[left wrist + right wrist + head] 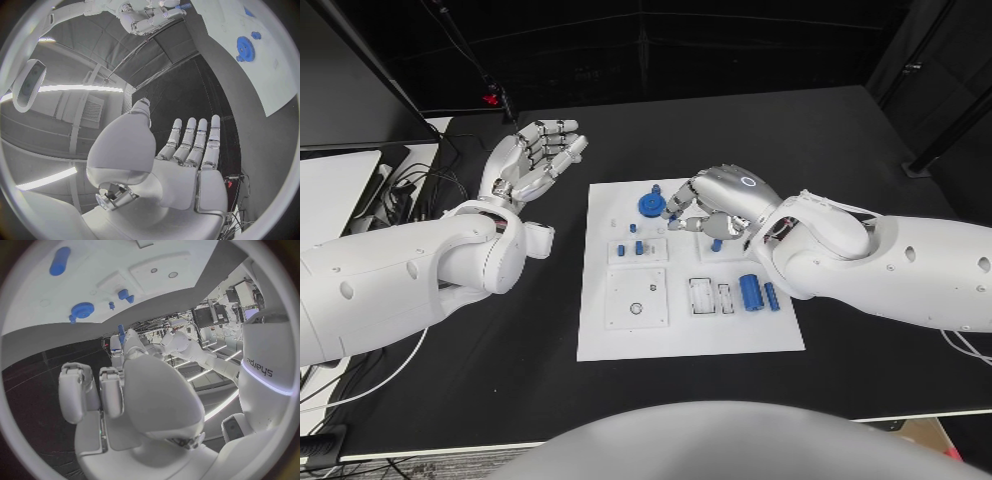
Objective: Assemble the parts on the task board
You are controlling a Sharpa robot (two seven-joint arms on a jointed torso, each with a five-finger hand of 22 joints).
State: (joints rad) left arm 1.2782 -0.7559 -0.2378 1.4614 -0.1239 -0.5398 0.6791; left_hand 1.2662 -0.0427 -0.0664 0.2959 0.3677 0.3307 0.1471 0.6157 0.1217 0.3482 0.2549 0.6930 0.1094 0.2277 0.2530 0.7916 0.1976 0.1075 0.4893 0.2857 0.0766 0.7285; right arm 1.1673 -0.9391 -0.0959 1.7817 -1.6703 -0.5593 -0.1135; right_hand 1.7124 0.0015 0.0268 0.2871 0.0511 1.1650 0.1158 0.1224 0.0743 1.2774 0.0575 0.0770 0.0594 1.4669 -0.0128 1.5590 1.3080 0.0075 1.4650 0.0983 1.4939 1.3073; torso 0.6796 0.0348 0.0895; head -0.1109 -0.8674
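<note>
The white task board (689, 330) lies in the middle of the black table. On it are a blue gear (651, 205), two small blue pegs (639, 247) and two blue cylinders (759, 293) in a recess at the right. My right hand (718, 205) hovers over the board's far right part, just right of the gear, fingers curled in. It pinches a small blue part (120, 330) at its fingertips. My left hand (538, 155) is off the board's far left corner, held above the table with flat, straight fingers (194, 140) and holding nothing.
A white square insert (636, 298) with holes sits on the board's left half, with small white slots (711, 296) beside it. Cables and a white panel (336, 190) lie at the table's left edge. A dark pole (372, 60) rises at the far left.
</note>
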